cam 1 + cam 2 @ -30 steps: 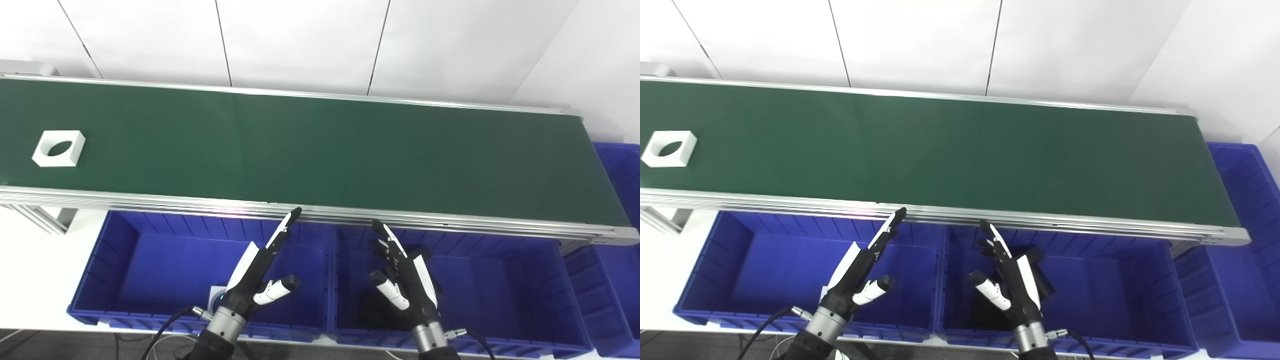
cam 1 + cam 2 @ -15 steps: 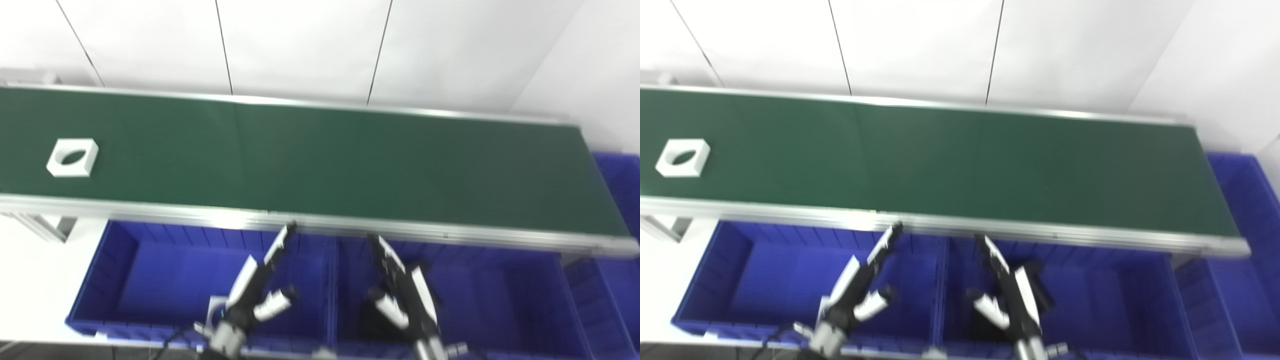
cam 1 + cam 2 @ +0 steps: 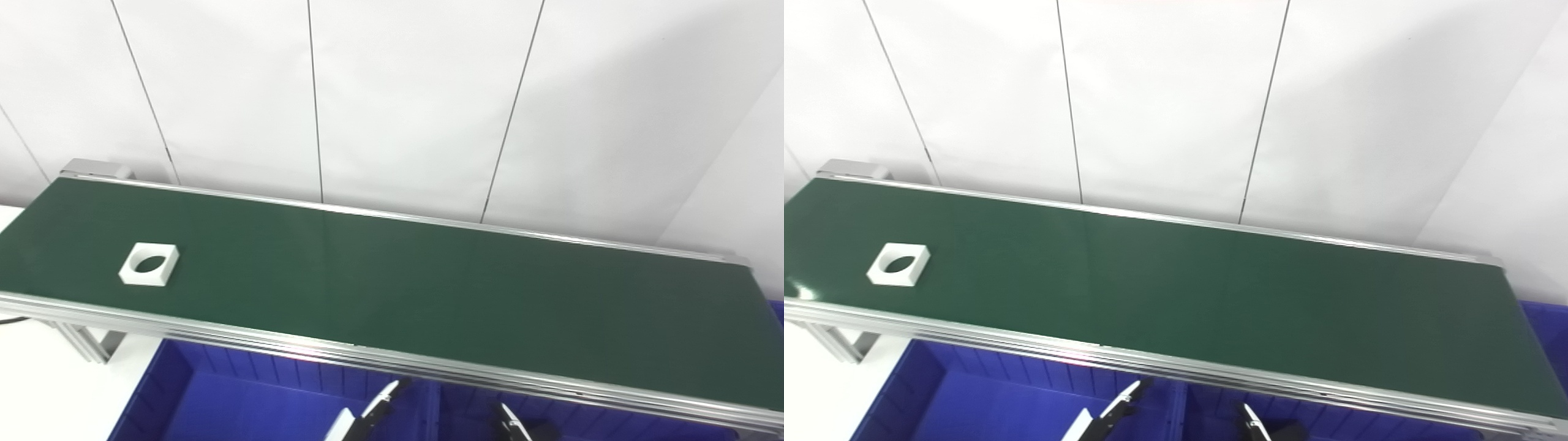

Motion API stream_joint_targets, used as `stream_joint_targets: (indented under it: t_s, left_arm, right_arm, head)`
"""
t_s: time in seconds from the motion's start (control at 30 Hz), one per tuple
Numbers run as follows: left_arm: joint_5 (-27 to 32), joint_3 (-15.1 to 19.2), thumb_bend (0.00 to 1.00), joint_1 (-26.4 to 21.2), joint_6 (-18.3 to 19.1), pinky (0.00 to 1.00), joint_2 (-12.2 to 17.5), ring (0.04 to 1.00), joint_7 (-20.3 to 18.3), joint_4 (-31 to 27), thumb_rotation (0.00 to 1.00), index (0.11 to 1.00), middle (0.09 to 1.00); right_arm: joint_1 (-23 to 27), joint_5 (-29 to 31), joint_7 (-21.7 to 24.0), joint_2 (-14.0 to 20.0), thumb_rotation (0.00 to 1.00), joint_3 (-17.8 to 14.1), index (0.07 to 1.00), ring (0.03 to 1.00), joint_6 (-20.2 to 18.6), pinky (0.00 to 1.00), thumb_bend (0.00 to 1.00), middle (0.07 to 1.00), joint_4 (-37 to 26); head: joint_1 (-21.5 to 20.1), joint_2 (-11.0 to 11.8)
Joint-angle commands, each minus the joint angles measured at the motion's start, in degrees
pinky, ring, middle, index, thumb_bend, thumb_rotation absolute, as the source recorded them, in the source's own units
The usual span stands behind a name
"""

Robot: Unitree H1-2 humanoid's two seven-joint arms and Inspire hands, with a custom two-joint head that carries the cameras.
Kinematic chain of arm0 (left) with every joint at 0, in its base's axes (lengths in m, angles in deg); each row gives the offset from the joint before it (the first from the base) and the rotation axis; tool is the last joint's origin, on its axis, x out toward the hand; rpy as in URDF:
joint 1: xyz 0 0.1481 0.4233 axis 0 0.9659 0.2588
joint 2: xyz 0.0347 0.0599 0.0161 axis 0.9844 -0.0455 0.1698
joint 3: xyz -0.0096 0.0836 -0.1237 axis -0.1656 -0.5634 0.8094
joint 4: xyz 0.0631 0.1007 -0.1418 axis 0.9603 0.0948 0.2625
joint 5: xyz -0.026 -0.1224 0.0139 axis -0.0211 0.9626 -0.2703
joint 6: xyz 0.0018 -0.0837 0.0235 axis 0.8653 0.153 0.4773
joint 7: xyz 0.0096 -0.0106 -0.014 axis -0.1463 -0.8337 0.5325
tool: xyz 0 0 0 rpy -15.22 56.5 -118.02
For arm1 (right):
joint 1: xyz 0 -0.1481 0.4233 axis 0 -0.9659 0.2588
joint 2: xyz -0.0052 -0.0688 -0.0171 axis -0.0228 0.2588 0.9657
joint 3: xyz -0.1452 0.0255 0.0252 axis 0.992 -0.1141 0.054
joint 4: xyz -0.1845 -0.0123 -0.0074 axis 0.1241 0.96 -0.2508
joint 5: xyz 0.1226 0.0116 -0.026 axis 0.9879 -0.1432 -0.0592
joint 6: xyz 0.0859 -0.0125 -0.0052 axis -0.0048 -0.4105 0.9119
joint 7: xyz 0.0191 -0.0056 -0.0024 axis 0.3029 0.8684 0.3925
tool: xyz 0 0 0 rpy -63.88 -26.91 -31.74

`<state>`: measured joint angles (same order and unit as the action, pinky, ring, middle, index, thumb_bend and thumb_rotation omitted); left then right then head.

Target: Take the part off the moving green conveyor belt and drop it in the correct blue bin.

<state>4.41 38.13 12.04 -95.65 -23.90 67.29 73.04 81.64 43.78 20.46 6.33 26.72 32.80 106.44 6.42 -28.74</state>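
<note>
While the white part point(image 3: 149, 264), a square block with a round hole through it, rides flat near the left end of the green conveyor belt point(image 3: 429, 300), just inside its near rail, the step in hand looks like waiting: nothing is being grasped and the pick has not begun. Only the tips of the left hand point(image 3: 370, 416) and the right hand point(image 3: 1255, 425) show at the bottom edge, held over the blue bins point(image 3: 986, 404) below the belt's near rail point(image 3: 380, 358); the visible fingers point(image 3: 1119, 404) point up toward that rail and hold nothing, but whether they are spread or pressed together cannot be told from so little. Both hands are well apart from the part. The next move, as I judge it, calls for a hand to rise over the near rail and meet the block on the belt, timing the reach to its travel. That raised rail is the edge to clear. The belt surface is otherwise bare, giving open room; the far rail lies close to the white wall point(image 3: 398, 104).
</note>
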Motion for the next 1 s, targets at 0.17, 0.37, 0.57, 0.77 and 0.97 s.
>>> stream_joint_targets:
  t_s: [0.17, 0.37, 0.57, 0.77, 0.97]
  left_arm:
    - [-1.21, -0.5, 0.94, -1.58, -1.89, 0.88, -0.84, 0.945, 1.32, -0.34, 0.87, 0.95, 0.966]
    - [-1.65, -1.46, 0.92, -1.84, -1.89, 0.88, -1.34, 0.935, 2.96, -0.25, 0.85, 0.94, 0.956]
    - [-2.29, -2.31, 0.91, -2.13, -1.89, 0.9, -1.14, 0.927, 4.31, -0.4, 0.85, 0.934, 0.953]
    - [-2.72, -3.45, 0.91, -2.68, -1.89, 0.89, -0.64, 0.928, 5.77, -0.27, 0.86, 0.939, 0.955]
    - [-2.52, -3.76, 0.92, -2.76, -1.89, 0.88, -0.49, 0.937, 5.57, -0.58, 0.86, 0.942, 0.961]
  right_arm:
    - [0.3, -0.03, -1.63, 1.44, 0.98, 0.39, 0.952, 0.89, 2.85, 0.84, 0.86, 0.952, -2.02]
    - [0.27, 0.5, -1.35, 2.28, 1.0, 0.46, 0.966, 0.895, 2.85, 0.87, 0.85, 0.961, -2.54]
    - [0.33, 0.86, -0.98, 2.19, 1.0, 0.23, 0.966, 0.894, 2.85, 0.86, 0.85, 0.957, -2.21]
    - [0.38, 0.64, -1.25, 2.14, 1.0, 0.31, 0.966, 0.894, 2.85, 0.86, 0.84, 0.956, -2.14]
    - [0.29, 0.53, -1.27, 2.34, 1.0, 0.23, 0.968, 0.891, 2.85, 0.85, 0.82, 0.955, -2.59]
  head:
    - [2.62, -0.52]
    - [4.42, -0.98]
    - [4.26, -0.82]
    - [3.67, -1.09]
    - [3.74, -1.65]
